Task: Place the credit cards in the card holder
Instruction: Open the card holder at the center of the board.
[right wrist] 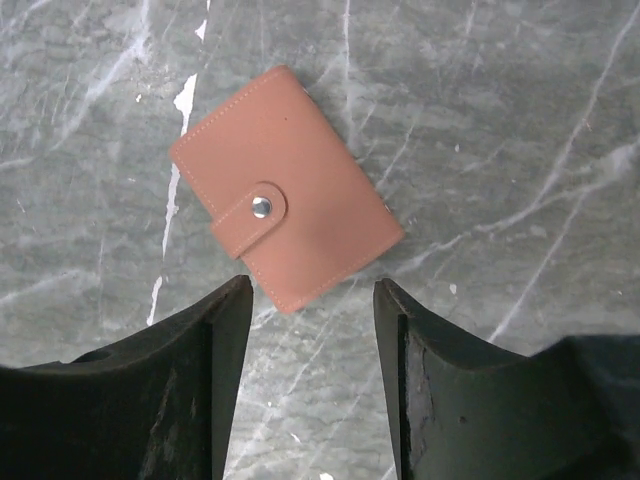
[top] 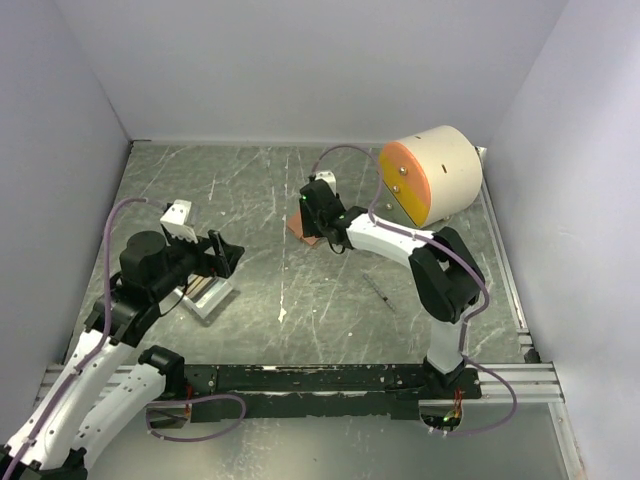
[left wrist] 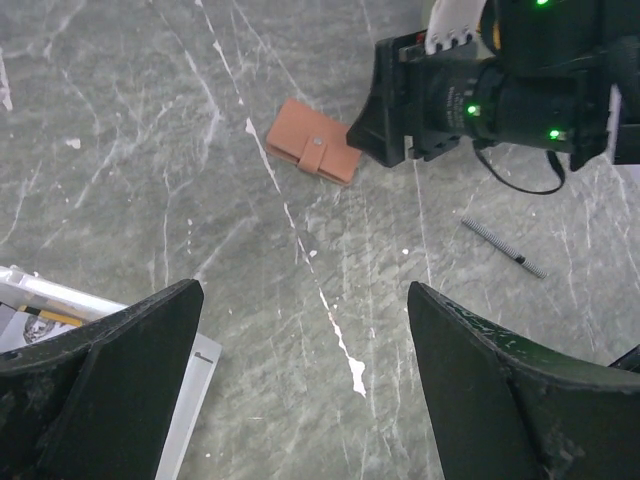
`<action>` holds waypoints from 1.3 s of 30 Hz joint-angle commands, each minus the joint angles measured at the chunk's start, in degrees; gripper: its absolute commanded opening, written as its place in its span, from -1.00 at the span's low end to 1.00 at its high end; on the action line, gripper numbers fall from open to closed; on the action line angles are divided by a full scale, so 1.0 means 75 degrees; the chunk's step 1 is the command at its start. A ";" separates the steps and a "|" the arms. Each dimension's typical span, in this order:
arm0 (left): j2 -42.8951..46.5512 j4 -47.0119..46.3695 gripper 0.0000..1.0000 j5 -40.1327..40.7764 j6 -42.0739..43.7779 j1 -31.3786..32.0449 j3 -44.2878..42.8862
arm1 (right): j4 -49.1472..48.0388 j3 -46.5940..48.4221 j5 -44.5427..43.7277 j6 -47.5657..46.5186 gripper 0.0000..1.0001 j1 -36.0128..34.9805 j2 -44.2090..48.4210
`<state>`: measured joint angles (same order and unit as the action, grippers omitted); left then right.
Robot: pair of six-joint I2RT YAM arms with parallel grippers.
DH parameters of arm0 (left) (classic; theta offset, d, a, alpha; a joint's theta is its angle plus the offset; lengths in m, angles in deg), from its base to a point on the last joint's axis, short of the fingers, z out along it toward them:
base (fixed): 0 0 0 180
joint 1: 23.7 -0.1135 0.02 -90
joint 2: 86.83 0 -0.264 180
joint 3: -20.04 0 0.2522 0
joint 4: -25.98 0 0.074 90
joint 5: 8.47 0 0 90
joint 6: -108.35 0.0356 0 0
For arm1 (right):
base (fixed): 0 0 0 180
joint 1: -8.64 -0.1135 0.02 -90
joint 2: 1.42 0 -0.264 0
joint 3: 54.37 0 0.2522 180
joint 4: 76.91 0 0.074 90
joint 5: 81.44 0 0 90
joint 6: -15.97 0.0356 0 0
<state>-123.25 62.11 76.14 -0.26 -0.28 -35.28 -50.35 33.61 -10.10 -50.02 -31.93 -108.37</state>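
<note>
On the grey marbled desk [top: 250,190], near its middle: salmon card holder [right wrist: 285,205], flat, folded shut, strap fastened by its snap stud [right wrist: 261,207]; right end effector [right wrist: 312,285] just above it, clearly parted, gripping nothing, near corner of the holder showing between the two fingertips; contact with the leather impossible to tell; left end effector [left wrist: 303,290] spread wide as well, empty, poised over bare stone beside the white tray [left wrist: 200,365] at the left; inside that tray the credit cards [left wrist: 38,325], only an amber strip and a pale printed face in sight, well apart from the card holder; thin dark rod [left wrist: 505,248] loose on the desk further right; cream cylinder [top: 435,172] with orange face at the far right corner.
</note>
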 commanded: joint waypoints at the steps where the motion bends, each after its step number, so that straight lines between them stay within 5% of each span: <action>1: 0.0218 -0.0235 0.90 0.0191 0.0119 -0.0087 0.0029 | -0.0404 0.0263 0.0182 -0.0312 0.07 0.0169 -0.0274; 9: 0.0029 -0.0056 0.84 0.0074 0.0125 -0.0087 -0.0140 | -0.0575 0.0668 0.2061 -0.1066 0.14 0.1024 -0.1075; 19: 0.0044 -0.0182 0.82 -0.0023 0.0117 -0.0093 -0.0036 | -0.0580 0.0936 0.2817 -0.1288 0.19 0.1258 -0.2115; 29: -0.0376 -0.0124 0.65 -0.0105 -0.0006 -0.0099 -0.0082 | -0.1017 -0.0226 0.3114 -0.0940 -0.65 0.1262 -0.1340; 39: -0.1666 0.0031 0.23 -0.0940 -0.0808 -0.0089 -0.0336 | -0.1206 -0.2171 0.3020 0.0156 -0.85 0.1227 0.0512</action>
<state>-131.19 61.98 74.74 -3.17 -0.36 -35.33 -61.15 22.55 13.29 -53.21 -22.47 -109.60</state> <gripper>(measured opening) 0.633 0.128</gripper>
